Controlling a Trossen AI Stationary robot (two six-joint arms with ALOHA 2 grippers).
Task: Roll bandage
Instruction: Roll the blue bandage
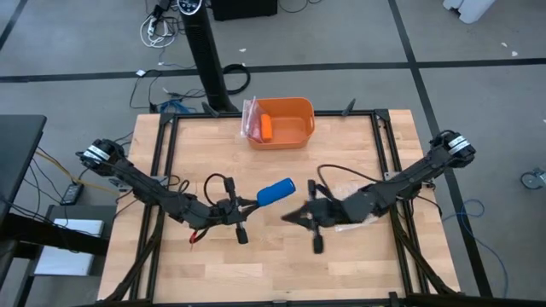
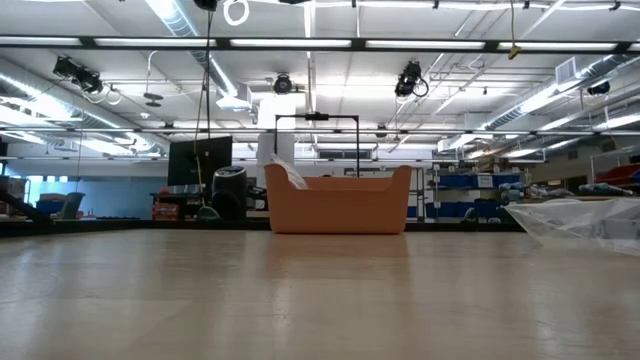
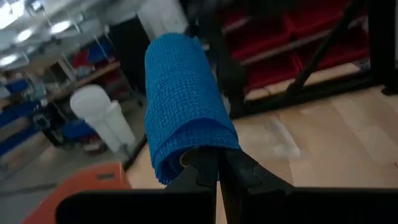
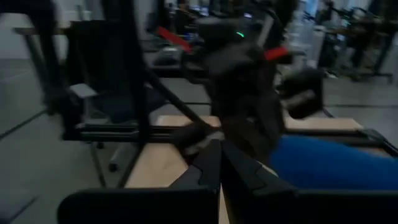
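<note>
While the left gripper [image 1: 252, 202] pinched one end of the bandage [image 1: 275, 191], the compact bright blue roll stuck out from its fingertips, lifted off the wooden table [image 1: 256, 264] near the middle. Seen from above, the roll's long axis ran on a slant, from the left gripper away toward the orange bin [image 1: 281, 122] at the far edge. The right gripper [image 1: 290, 217] sat just beside the roll's free end, its fingers pressed together on nothing, so the left arm was plainly the nearer one and already had hold. Any next move looked likely to turn on that free end facing the right gripper. The left wrist view showed the grip itself: dark fingertips [image 3: 205, 171] closed on the rolled cloth's end, layers visible. From the right wrist view the bandage [image 4: 329, 165] appeared as a blue shape beyond its closed fingers. Neither arm nor roll appeared in the low view, only the bin [image 2: 338, 205] and crinkly clear plastic [image 2: 585, 222].
</note>
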